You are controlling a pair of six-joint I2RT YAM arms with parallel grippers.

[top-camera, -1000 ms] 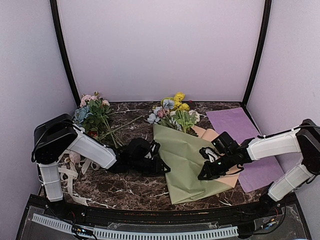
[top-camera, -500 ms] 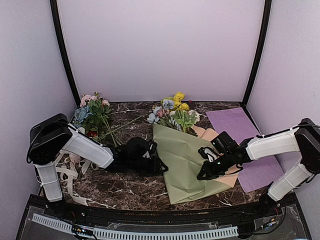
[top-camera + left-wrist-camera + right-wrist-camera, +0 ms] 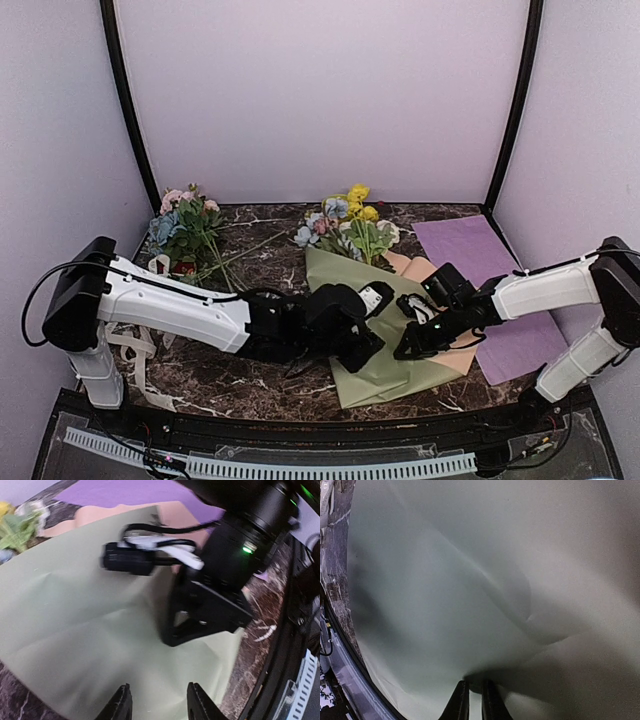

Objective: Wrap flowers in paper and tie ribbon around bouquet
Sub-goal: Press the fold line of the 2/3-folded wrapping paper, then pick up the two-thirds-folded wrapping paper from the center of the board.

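The paper, a sage-green sheet (image 3: 375, 310), lies folded over the flowers (image 3: 350, 225), whose yellow, blue and pink heads stick out at its far end; a peach sheet (image 3: 418, 268) shows beneath. My left gripper (image 3: 370, 352) (image 3: 159, 705) hovers open over the middle of the green sheet, nothing between its fingers (image 3: 120, 706). My right gripper (image 3: 404, 350) (image 3: 474, 700) is shut on a raised fold of the green sheet (image 3: 470, 580) near its right edge, close to the left gripper. The ribbon (image 3: 135, 345) lies in loops at the far left, by the left arm's base.
A loose leafy cluster of pink and blue blooms (image 3: 185, 230) lies at the back left. A flat purple sheet (image 3: 500, 290) lies at the right under my right arm. The table's front edge (image 3: 330, 410) runs just below the green sheet's near corner.
My left arm has swung right from the green sheet's left edge to above its middle, and its jaws have spread wider. The right gripper has stayed in place.
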